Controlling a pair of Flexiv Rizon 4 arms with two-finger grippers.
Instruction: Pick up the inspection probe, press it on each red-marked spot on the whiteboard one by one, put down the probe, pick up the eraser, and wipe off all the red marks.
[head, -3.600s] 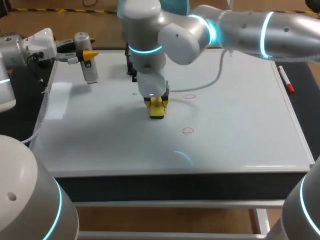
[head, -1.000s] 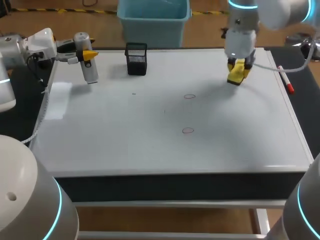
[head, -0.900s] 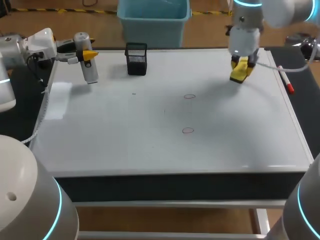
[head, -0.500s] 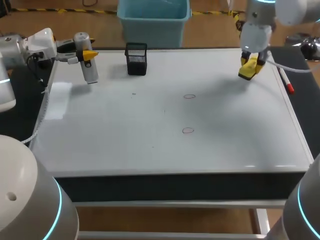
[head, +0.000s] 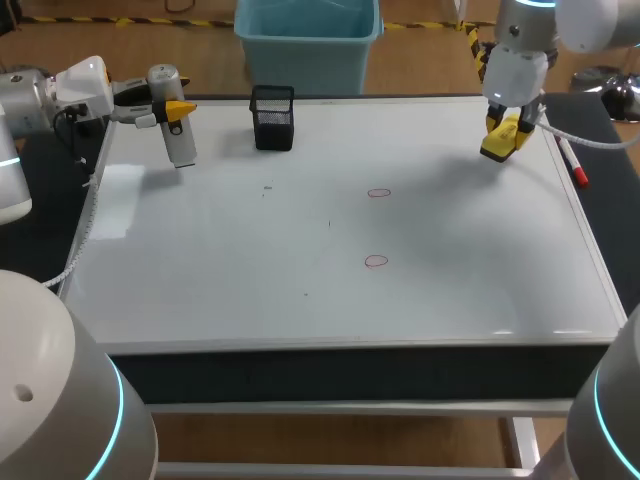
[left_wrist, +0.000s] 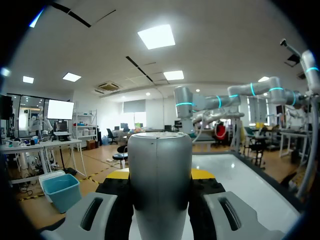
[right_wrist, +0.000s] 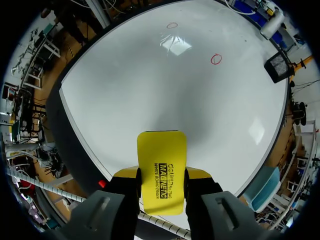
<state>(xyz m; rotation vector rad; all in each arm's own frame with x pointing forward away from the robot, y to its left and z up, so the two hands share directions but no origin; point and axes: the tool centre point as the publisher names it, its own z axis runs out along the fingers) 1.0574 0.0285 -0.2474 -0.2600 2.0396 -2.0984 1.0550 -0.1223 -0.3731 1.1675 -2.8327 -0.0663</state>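
Note:
The whiteboard carries two small red rings, one near its middle and one closer to the front. My left gripper hovers at the board's back left corner, shut on the grey cylindrical probe, which hangs upright. In the left wrist view the probe fills the gap between the yellow tips. At the back right, above the board, my right gripper is shut on the yellow eraser. The right wrist view shows the eraser in the gripper, with both red rings far ahead.
A black mesh pen holder stands at the back edge, left of centre. A red marker lies along the right rim. A pale sheet lies by the left edge. A thin cable trails from my right wrist.
My right arm has carried the eraser from near the board's middle to the back right corner, drifting further right before stopping. The left arm and probe have stayed put.

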